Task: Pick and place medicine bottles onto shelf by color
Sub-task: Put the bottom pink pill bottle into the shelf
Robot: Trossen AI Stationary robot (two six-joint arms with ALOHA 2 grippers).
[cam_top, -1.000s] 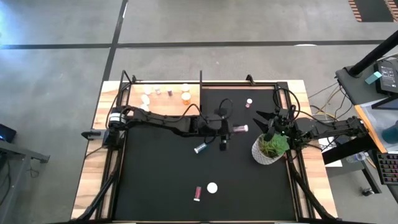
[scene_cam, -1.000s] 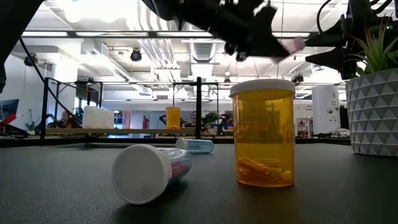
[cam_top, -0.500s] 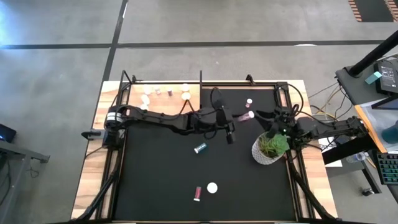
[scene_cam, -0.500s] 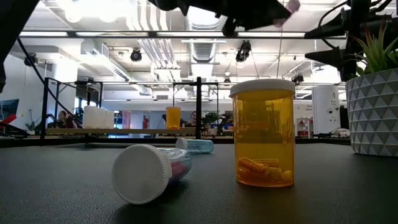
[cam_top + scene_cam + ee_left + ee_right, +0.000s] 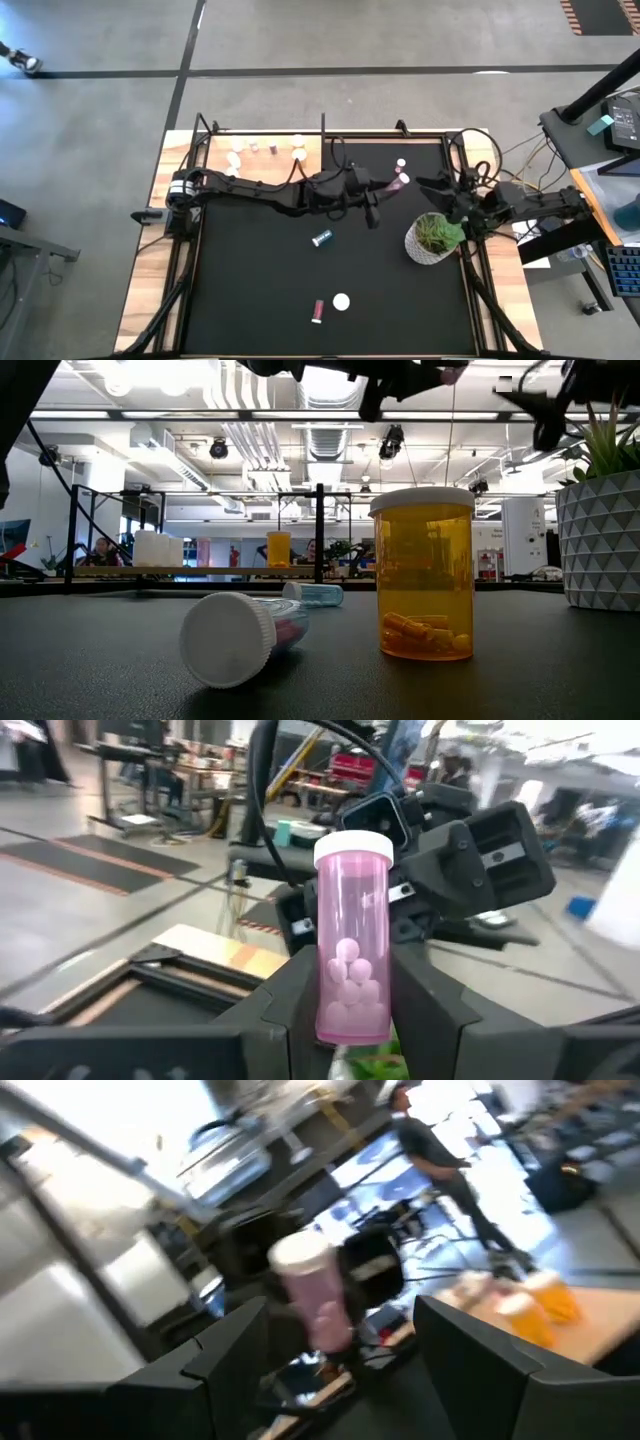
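Left wrist view: pink bottle (image 5: 352, 935) clamped upright between left pincer (image 5: 342, 995) fingers, right pincer (image 5: 443, 190) agape nearby.

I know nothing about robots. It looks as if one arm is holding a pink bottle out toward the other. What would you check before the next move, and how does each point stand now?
1. Left gripper shut on the pink white-capped medicine bottle: ok.
2. Bottle upright between the fingers, cap on: ok.
3. Right gripper open, facing the bottle: ok.
4. Bottle already between the right fingers: cannot tell.
5. White patterned plant pot stands close under the right arm: not ok, it could be knocked.
6. Free room on the pale wooden shelf: cannot tell.
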